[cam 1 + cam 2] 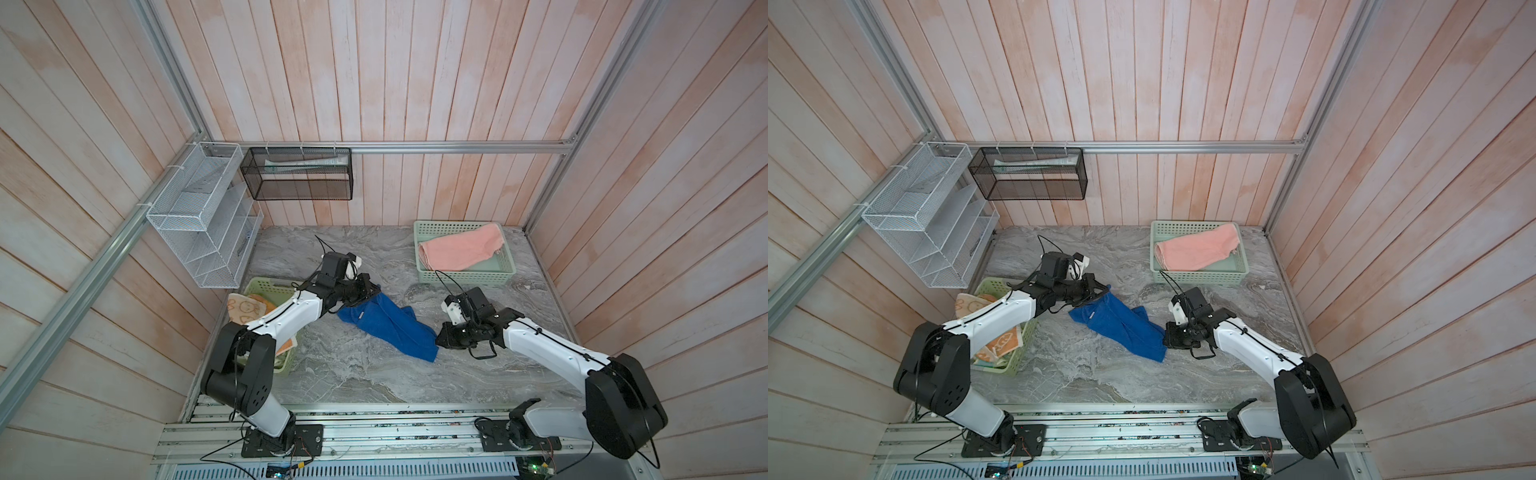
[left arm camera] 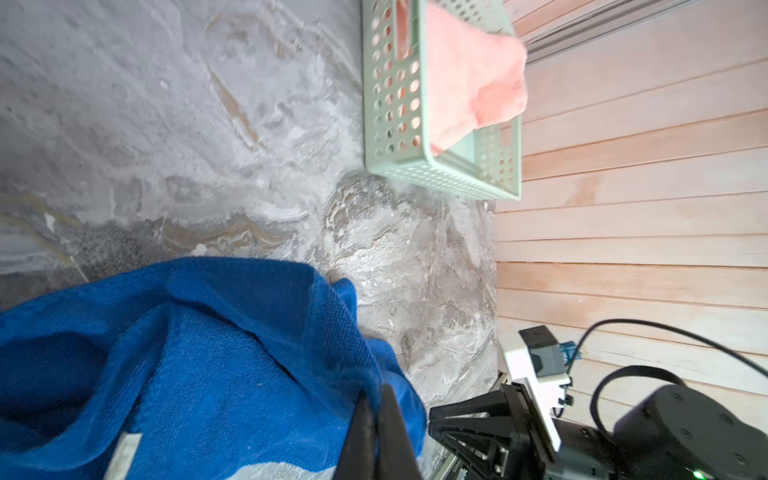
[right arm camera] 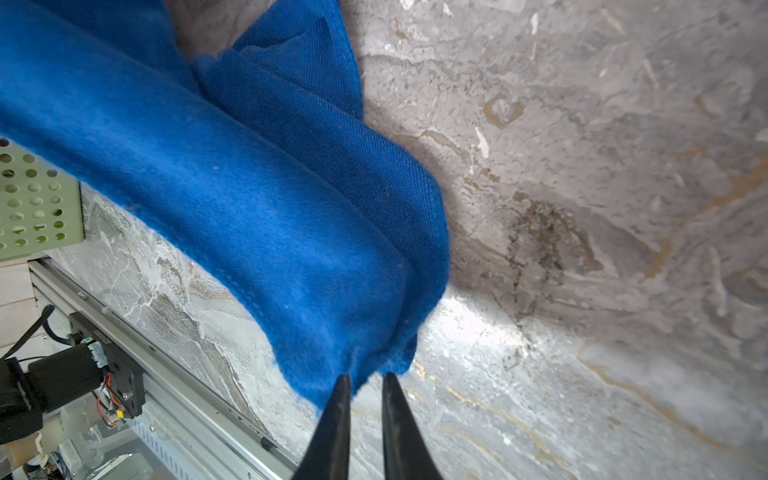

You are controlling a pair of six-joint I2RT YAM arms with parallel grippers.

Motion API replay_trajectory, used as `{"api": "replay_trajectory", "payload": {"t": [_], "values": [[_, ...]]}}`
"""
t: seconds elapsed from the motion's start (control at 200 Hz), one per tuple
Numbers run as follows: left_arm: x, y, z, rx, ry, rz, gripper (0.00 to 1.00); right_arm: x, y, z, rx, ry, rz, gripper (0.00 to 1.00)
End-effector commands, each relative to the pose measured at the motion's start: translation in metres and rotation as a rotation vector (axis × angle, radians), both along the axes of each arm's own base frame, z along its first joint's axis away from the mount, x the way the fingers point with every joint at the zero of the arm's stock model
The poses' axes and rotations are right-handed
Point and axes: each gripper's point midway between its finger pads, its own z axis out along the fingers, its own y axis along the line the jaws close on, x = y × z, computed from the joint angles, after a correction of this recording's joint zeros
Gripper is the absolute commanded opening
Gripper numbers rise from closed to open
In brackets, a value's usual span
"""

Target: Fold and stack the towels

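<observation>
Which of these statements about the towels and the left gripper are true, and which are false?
1. The pink towel lies in the green basket at the far right. True.
2. The blue towel is folded into a neat square. False: it lies crumpled and unfolded on the table.
3. The fingers of the left gripper are shut on the blue towel. True.
4. The orange bunny towel lies on the bare table. False: the orange bunny towel hangs over the rim of the left basket.
</observation>
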Motion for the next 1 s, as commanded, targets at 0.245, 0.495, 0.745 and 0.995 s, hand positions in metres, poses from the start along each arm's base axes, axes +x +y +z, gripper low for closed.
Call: {"api": "replay_trajectory", "payload": {"t": [0.245,0.495,0.745,0.995], "values": [[-0.027,0.016,-0.03,0.053,0.062,0.036,0.0,-0.013,0.012,0.006,0.041,0.023,-0.01,0.15],[-0.031,0.018,-0.035,0.058,0.075,0.038,0.0,-0.022,0.039,-0.001,0.211,0.075,-0.131,0.4],[-0.032,0.018,-0.035,0.062,0.074,0.023,0.0,-0.012,0.035,-0.009,0.296,0.036,-0.266,0.42],[-0.029,0.018,-0.031,0.051,0.061,0.023,0.0,0.002,0.043,-0.017,0.311,0.031,-0.279,0.44]]}}
